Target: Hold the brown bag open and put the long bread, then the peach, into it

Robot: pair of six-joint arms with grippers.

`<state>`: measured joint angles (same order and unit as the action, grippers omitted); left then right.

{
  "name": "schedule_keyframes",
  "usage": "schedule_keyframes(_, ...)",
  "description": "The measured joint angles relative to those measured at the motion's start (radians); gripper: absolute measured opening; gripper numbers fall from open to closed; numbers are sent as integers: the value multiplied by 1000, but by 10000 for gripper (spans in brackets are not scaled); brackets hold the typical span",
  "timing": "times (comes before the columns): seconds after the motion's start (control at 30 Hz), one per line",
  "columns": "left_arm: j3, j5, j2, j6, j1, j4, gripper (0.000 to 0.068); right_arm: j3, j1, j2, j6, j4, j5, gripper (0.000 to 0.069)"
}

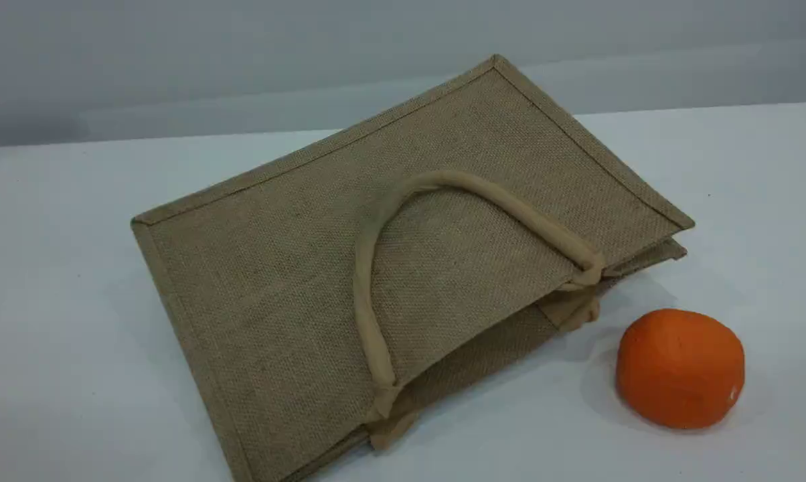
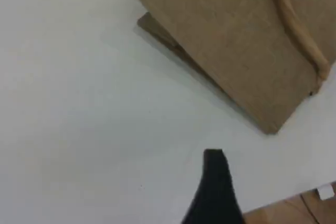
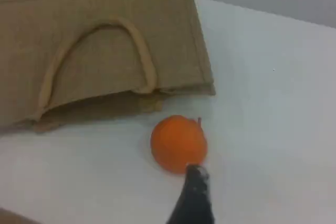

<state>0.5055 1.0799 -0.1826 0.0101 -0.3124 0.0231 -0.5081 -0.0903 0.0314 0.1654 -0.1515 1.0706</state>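
Observation:
The brown bag point(image 1: 296, 268) lies flat on the white table, its mouth toward the near right and only slightly parted. One rolled beige handle point(image 1: 361, 281) rests looped on its top face. The bag also shows in the left wrist view point(image 2: 231, 40) and in the right wrist view point(image 3: 105, 14). No arm appears in the scene view. The left gripper's dark fingertip point(image 2: 214, 161) hovers over bare table beside the bag's corner, holding nothing. At the near edge of the orange peach, the right gripper's fingertip point(image 3: 195, 179) is also empty. The long bread is out of view.
The bright orange peach point(image 1: 681, 367) sits on the table just off the bag's mouth, at the right, also seen in the right wrist view point(image 3: 178, 142). The table's edge and wooden floor point(image 2: 294, 211) show in the left wrist view's bottom right corner.

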Motion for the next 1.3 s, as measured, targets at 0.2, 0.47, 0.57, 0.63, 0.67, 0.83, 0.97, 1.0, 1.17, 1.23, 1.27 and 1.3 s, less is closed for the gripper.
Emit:
schedule_keyframes(0.2, -1, 0, 0, 0, 0, 1, 496, 0, 0, 0, 0, -2, 0, 554)
schedule_keyframes(0.47, -1, -1, 12, -1, 0, 2, 496, 0, 0, 0, 0, -4, 0, 554)
schedule_keyframes(0.57, -1, -1, 55, -1, 2, 3, 496, 0, 2, 0, 0, -4, 0, 554)
schedule_keyframes(0.63, -1, 0, 91, -1, 22, 4, 496, 0, -1, 0, 0, -4, 0, 554)
schedule_keyframes(0.67, -1, 0, 112, -1, 35, 4, 496, 0, 1, 0, 0, -4, 0, 554)
schedule_keyframes(0.83, -1, 0, 185, -2, 136, 5, 496, 0, 2, 0, 0, -3, 0, 554)
schedule_keyframes(0.97, -1, 0, 184, -2, 196, 6, 496, 0, 0, -2, 0, -3, 0, 554)
schedule_keyframes(1.0, -1, 0, 183, -2, 208, 6, 496, 0, 0, -4, 0, -3, 0, 554)
schedule_keyframes(1.17, -1, 0, 183, -2, 244, 6, 496, 0, 0, -33, 0, -3, 1, 554)
schedule_keyframes(1.23, -1, 0, 183, -2, 262, 6, 496, 0, 0, -33, 0, -6, 1, 554)
schedule_keyframes(1.27, -1, 0, 183, -2, 271, 6, 496, 0, 0, -33, 0, -6, 1, 554)
schedule_keyframes(1.3, -1, 0, 183, -2, 279, 7, 496, 0, 0, -33, 0, -6, 1, 554)
